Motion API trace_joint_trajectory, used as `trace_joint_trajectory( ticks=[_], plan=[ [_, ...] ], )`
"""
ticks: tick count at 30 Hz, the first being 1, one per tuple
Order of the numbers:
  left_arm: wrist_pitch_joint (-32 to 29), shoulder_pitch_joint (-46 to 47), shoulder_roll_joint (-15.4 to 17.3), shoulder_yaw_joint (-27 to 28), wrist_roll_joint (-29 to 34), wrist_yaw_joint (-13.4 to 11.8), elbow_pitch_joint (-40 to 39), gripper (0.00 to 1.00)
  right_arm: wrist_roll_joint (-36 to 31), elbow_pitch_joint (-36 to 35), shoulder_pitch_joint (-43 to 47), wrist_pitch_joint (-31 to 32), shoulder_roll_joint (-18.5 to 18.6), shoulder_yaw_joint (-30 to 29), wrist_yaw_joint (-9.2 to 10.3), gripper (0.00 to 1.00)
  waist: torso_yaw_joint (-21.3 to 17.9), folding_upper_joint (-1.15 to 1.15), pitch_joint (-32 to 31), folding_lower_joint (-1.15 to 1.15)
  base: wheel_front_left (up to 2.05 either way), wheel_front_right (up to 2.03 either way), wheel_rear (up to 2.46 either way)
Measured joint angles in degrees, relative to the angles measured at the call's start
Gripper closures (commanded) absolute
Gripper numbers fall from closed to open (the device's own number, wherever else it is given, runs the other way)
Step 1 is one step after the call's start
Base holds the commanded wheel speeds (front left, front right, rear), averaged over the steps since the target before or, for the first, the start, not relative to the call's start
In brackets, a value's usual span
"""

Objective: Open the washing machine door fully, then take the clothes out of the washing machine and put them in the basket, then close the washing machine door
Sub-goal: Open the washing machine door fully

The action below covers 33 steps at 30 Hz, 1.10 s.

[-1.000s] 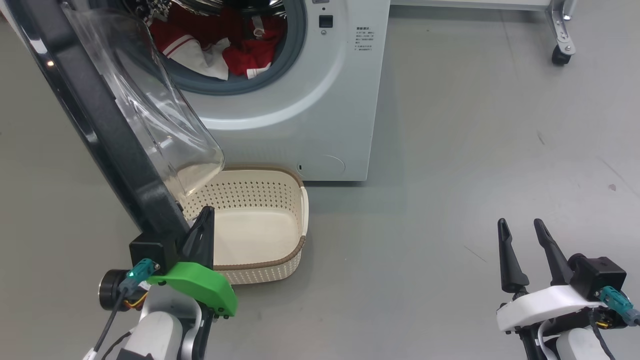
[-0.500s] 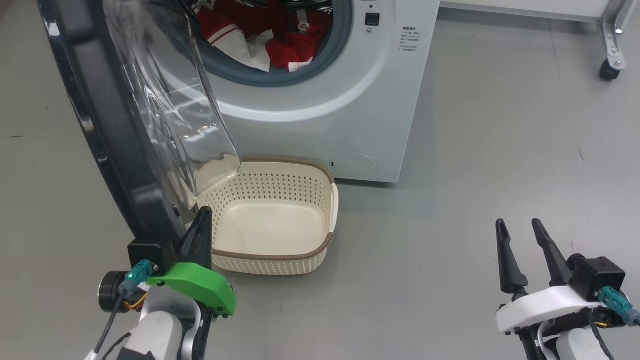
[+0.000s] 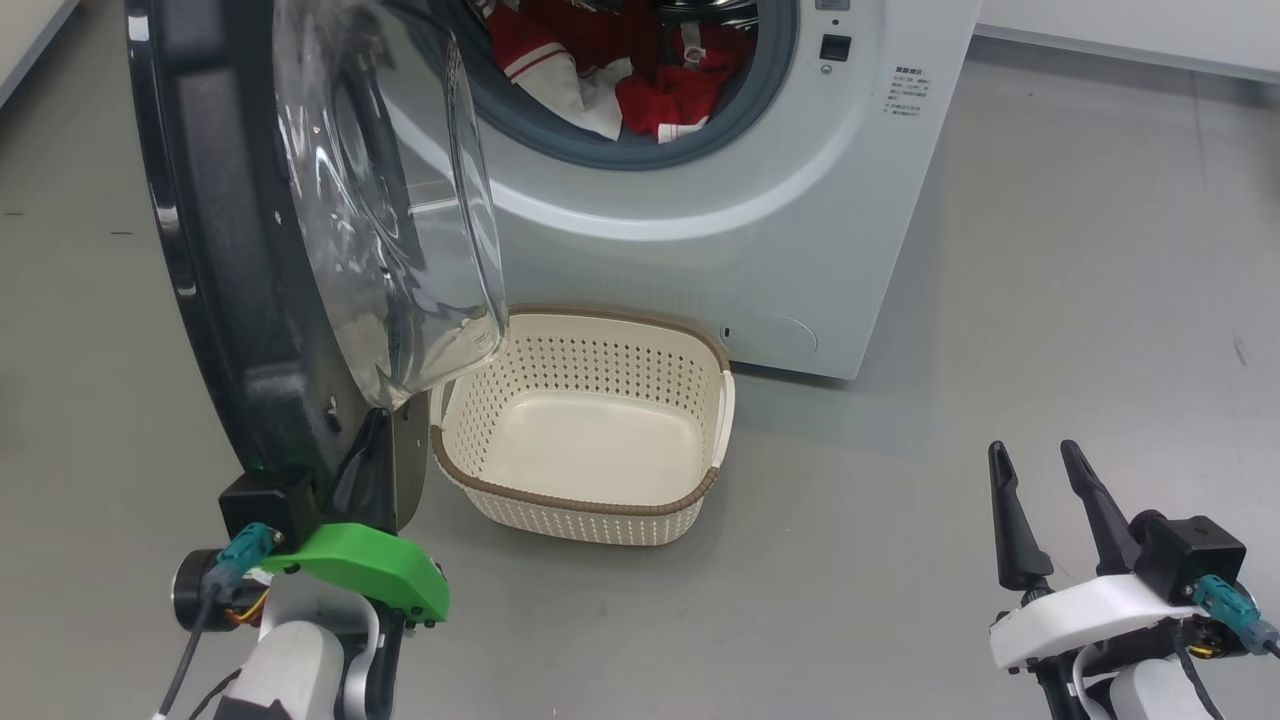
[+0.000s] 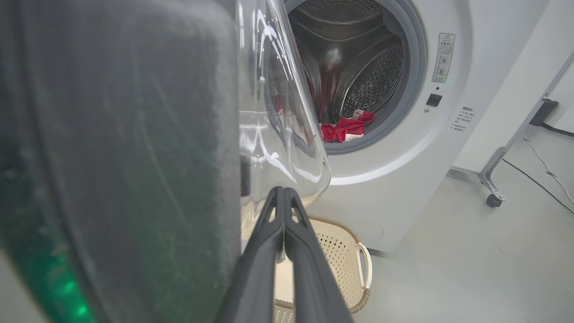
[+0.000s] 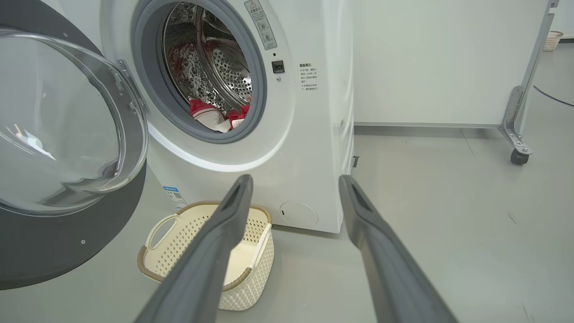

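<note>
The washing machine [image 3: 750, 260] stands with its door [image 3: 220, 250] swung open to the left, glass bowl [image 3: 400, 200] bulging toward the drum. Red and white clothes [image 3: 600, 60] lie in the drum mouth, also visible as clothes [image 5: 210, 116] and clothes [image 4: 345, 128]. The cream basket [image 3: 590, 500] sits empty on the floor before the machine. My left gripper [image 3: 378, 420] is shut, fingertips [image 4: 283, 190] together, against the inner side of the door's lower rim [image 4: 112, 157]. My right gripper [image 3: 1033, 450] hangs open and empty at lower right, far from the machine.
A metal frame leg with a castor [image 5: 515, 152] stands to the right of the machine beside a white wall panel. A cable [image 4: 547, 170] runs over the floor there. Bare grey floor [image 3: 1000, 300] spreads between the basket and my right gripper.
The head camera has turned, shifting the whole scene rightward. The door has swung wider from the drum, with my shut left gripper staying at its lower inner edge. The right gripper has moved a little.
</note>
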<state>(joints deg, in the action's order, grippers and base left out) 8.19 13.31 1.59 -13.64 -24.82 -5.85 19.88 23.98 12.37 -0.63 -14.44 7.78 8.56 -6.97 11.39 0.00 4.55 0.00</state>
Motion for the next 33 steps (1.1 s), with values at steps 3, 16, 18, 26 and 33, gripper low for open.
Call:
trace_joint_trajectory(
  ticks=[3,16,18,26,33],
  plan=[
    [0.33,0.00,0.00,0.88,-0.51,-0.09,0.00,1.00,-0.20,0.00,0.02,0.00,0.07,0.36,-0.01,0.00,0.79,0.00,0.24,0.00,0.00,0.00,0.00],
    [2.05,0.00,0.21,6.43,-2.23,-0.40,-0.67,1.00,-0.96,-0.56,-0.03,0.00,1.65,1.74,-0.01,0.00,2.79,0.00,2.96,0.00,0.00,0.00,0.00],
    [2.29,0.00,0.62,7.79,-2.42,-0.41,-0.93,1.00,-1.02,-0.83,-0.10,-0.01,1.72,2.00,-0.01,0.00,2.97,0.00,3.61,0.00,0.00,0.00,0.00],
    [3.05,0.08,2.45,12.34,-3.01,-0.48,-1.71,1.00,-1.45,-1.66,-1.29,0.00,2.92,2.65,-0.01,0.00,3.27,0.00,6.46,0.00,0.00,0.00,0.00],
    [3.28,0.73,3.78,16.73,-4.53,-0.49,-2.13,1.00,-1.45,-2.43,-1.75,0.02,3.79,2.88,-0.01,0.00,3.16,0.00,9.48,0.00,0.00,0.00,0.00]
  ],
)
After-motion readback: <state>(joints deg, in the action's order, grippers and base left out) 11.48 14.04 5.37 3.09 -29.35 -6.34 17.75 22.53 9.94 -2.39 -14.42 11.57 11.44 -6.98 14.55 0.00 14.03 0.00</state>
